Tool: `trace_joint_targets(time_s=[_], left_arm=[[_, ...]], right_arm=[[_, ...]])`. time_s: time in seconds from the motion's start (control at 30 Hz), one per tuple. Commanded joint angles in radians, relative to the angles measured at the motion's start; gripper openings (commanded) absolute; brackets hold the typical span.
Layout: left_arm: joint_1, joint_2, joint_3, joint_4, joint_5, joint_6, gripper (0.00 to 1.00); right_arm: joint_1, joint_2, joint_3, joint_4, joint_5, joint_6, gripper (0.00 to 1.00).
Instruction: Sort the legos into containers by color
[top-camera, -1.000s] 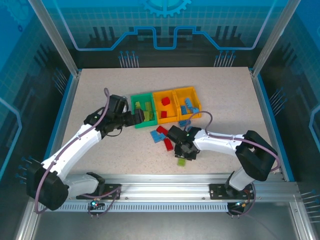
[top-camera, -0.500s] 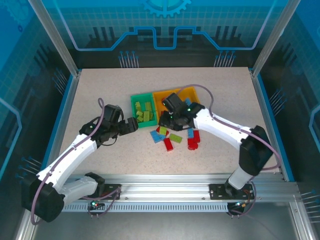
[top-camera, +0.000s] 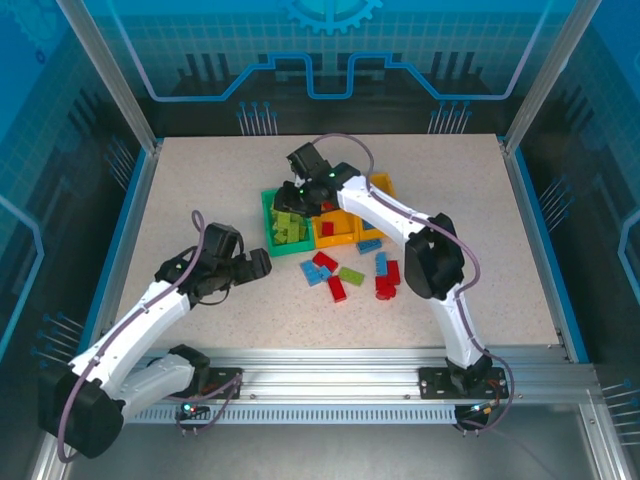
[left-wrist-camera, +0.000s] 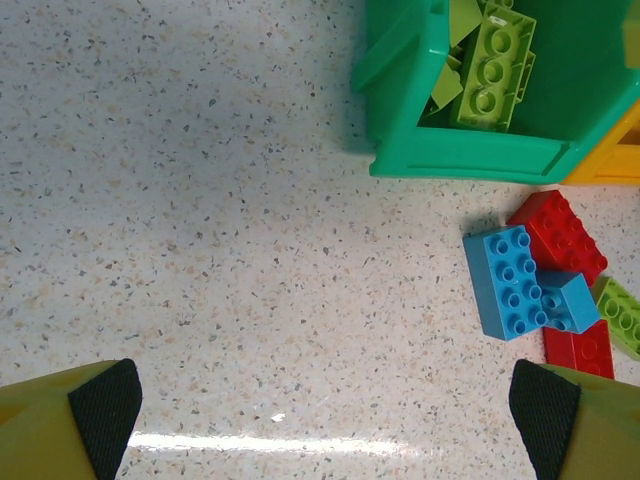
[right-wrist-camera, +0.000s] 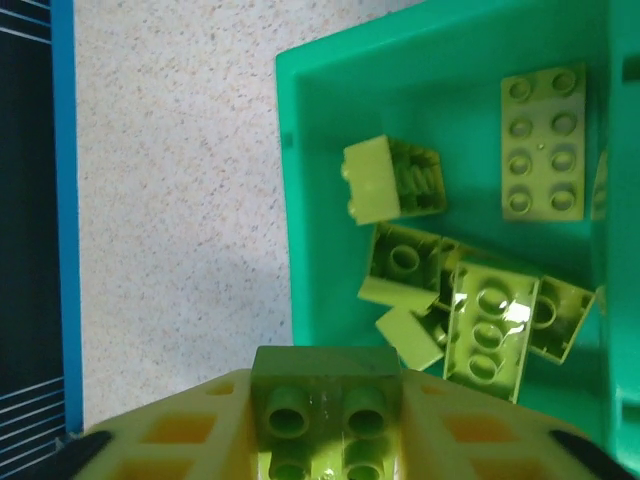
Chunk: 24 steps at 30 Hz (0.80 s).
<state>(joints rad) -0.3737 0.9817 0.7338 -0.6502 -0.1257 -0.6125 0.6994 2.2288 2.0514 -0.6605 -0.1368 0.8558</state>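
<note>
My right gripper (top-camera: 297, 203) hangs over the green container (top-camera: 268, 216), shut on a lime green lego (right-wrist-camera: 325, 385) between its yellow fingers (right-wrist-camera: 180, 425). In the right wrist view the green container (right-wrist-camera: 330, 150) lies below with several lime legos (right-wrist-camera: 543, 143) in it. Two orange-yellow containers (top-camera: 345, 238) (top-camera: 384, 184) stand to its right; the nearer one holds red legos (top-camera: 327, 229). Loose red (top-camera: 322, 262), blue (top-camera: 312, 274) and lime (top-camera: 351, 275) legos lie in front of them. My left gripper (top-camera: 256, 265) stands open over bare table, left of the loose pile, with nothing between its pads (left-wrist-camera: 100, 400).
In the left wrist view the green container's near corner (left-wrist-camera: 460, 160) is up right, with blue (left-wrist-camera: 505, 280) and red (left-wrist-camera: 560, 235) legos beside it. A blue rail (top-camera: 130, 225) edges the table's left side, and metal posts stand at the corners.
My right arm swung up and left from the loose legos to above the green container, carrying the lime lego. My left arm drew back toward me, away from the green container.
</note>
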Motion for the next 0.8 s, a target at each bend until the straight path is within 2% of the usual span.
trace_joint_targets(time_s=[0.0, 0.03, 0.1, 0.23, 0.37, 0.47, 0.53, 0.67, 0.77], left_arm=[[0.011, -0.026, -0.028, -0.023, 0.022, -0.033, 0.99], [0.011, -0.028, -0.033, -0.022, 0.026, -0.036, 0.99], [0.011, -0.031, -0.041, -0.024, 0.031, -0.042, 0.99], [0.011, -0.030, -0.053, -0.020, 0.044, -0.057, 0.99], [0.010, -0.032, -0.059, -0.013, 0.043, -0.075, 0.99], [0.010, -0.038, -0.065, -0.007, 0.042, -0.091, 0.99], [0.010, -0.038, -0.067, -0.009, 0.043, -0.095, 0.99], [0.011, -0.041, -0.082, -0.031, 0.016, -0.105, 0.99], [0.012, -0.056, -0.103, -0.043, 0.017, -0.116, 0.99]], right_arm=[[-0.030, 0.054, 0.073, -0.080, -0.031, -0.028, 0.41], [-0.036, 0.068, 0.083, -0.080, -0.035, -0.028, 0.45], [-0.040, 0.072, 0.088, -0.067, -0.046, -0.031, 0.59], [-0.027, 0.039, 0.078, -0.029, -0.079, -0.075, 0.73], [0.026, -0.072, 0.008, -0.024, -0.026, -0.171, 0.75], [0.081, -0.178, -0.118, -0.062, 0.101, -0.255, 0.74], [0.103, -0.244, -0.247, -0.063, 0.156, -0.268, 0.70], [0.128, -0.312, -0.438, -0.039, 0.208, -0.262, 0.65], [0.165, -0.306, -0.471, -0.070, 0.250, -0.288, 0.65]])
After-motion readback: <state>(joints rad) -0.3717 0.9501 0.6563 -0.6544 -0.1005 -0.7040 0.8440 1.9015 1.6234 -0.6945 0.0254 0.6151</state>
